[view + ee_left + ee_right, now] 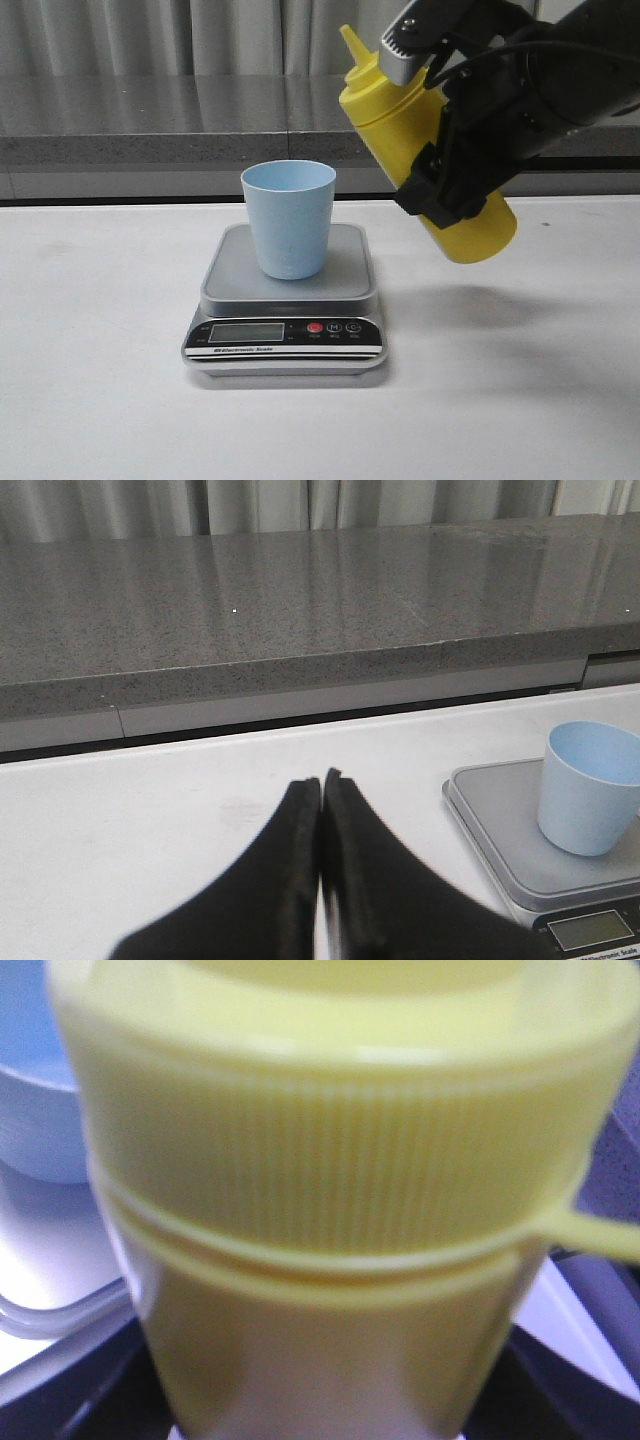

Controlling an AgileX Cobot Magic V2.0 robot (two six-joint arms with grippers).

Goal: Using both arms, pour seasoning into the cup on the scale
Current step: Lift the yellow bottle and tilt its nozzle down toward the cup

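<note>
The pale blue cup (288, 218) stands upright on the grey platform of the scale (350, 272), near the table's middle. To its right, lifted off the table, the yellow seasoning bottle (398, 118) is tilted with its cone nozzle up and to the left, a little above and right of the cup's rim. My right gripper (442, 188) is shut on the bottle's body. In the right wrist view the bottle (330, 1210) fills the frame, its tether (592, 1236) at one side and the cup (35, 1110) behind it. My left gripper (322, 780) is shut and empty above the table, beside the scale (500, 832) and cup (588, 800).
A grey stone ledge (150, 120) with pale curtains above it runs along the back of the white table (100, 400). The scale's black front panel, with display and red button (315, 328), faces the front edge.
</note>
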